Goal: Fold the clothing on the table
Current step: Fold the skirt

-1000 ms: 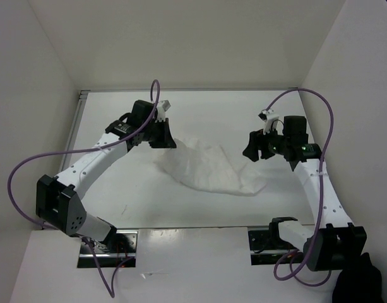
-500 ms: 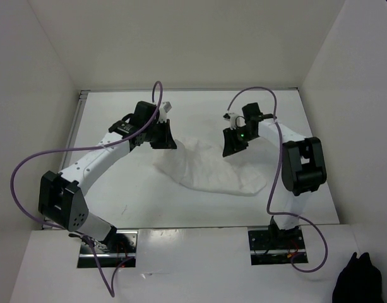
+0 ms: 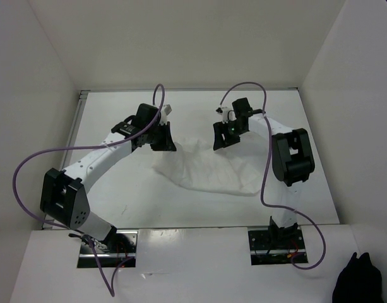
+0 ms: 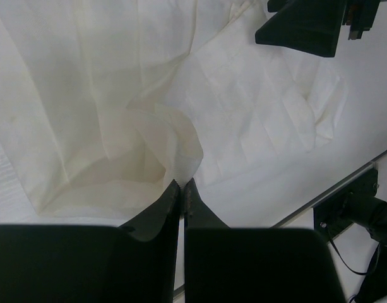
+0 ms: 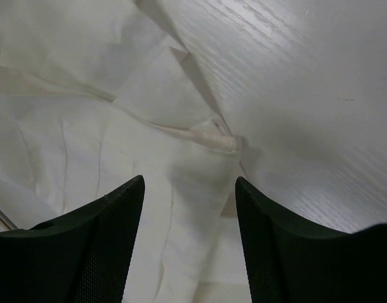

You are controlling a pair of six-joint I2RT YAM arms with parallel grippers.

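left tool [image 4: 182, 185]: jaws together, pinching a clothing [image 4: 244, 113] fold | clothing: creased, on table [image 4: 262, 199] | right tool [image 4: 303, 28]: top-right corner

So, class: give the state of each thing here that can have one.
clothing: unfolded, rumpled, lying on the table.
left gripper: shut on a raised fold of the clothing.
right gripper: open, over the clothing's edge, holding nothing.
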